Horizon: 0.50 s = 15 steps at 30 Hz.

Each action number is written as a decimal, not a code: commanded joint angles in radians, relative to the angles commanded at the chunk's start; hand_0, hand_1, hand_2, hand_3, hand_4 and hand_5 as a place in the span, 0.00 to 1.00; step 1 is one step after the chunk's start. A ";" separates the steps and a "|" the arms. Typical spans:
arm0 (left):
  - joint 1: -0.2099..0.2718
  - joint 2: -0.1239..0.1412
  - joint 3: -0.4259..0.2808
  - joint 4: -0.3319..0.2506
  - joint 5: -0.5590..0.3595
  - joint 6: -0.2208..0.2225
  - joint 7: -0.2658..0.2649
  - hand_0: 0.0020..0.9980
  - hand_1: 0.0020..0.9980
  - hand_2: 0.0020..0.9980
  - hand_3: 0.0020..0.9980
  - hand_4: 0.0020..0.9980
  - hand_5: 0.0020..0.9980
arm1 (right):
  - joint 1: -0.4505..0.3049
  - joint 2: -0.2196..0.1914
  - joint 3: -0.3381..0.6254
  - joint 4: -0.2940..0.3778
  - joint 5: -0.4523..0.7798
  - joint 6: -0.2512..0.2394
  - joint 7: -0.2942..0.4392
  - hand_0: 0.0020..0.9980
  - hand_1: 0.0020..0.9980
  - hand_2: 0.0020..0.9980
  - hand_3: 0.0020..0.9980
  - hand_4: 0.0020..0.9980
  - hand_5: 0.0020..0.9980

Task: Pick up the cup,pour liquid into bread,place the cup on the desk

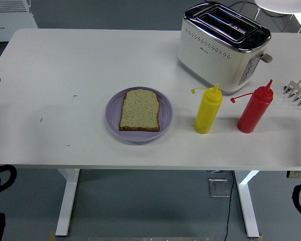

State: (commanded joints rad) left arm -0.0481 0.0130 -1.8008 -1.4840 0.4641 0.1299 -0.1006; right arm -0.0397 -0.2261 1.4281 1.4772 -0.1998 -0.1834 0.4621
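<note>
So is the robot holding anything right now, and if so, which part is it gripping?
Nothing is held. The yellow squeeze bottle and red squeeze bottle stand untouched on the table, and no hand is closed on anything; only slivers of arm show at the picture's edges.

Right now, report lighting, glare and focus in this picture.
Head view: even, soft lighting, sharp throughout; faint shadows lie under the yellow bottle and red bottle; bright reflections glint on the toaster chrome top; the bread and purple plate show no glare; no blur visible.
</note>
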 joint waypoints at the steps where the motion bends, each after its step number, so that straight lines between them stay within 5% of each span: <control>1: 0.000 0.000 -0.001 -0.001 0.006 -0.001 0.009 0.81 0.74 0.73 0.72 0.49 1.00 | 0.000 0.000 0.000 -0.001 0.000 0.000 0.000 0.78 0.69 0.70 0.70 0.56 0.53; 15: -0.002 -0.003 -0.002 -0.001 0.067 -0.057 0.084 0.81 0.75 0.73 0.72 0.49 1.00 | 0.001 0.000 0.001 -0.003 0.000 0.000 0.001 0.78 0.69 0.70 0.70 0.55 0.53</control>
State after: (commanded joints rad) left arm -0.0500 0.0101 -1.8033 -1.4848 0.5315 0.0725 -0.0166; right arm -0.0385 -0.2260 1.4290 1.4747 -0.1996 -0.1832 0.4632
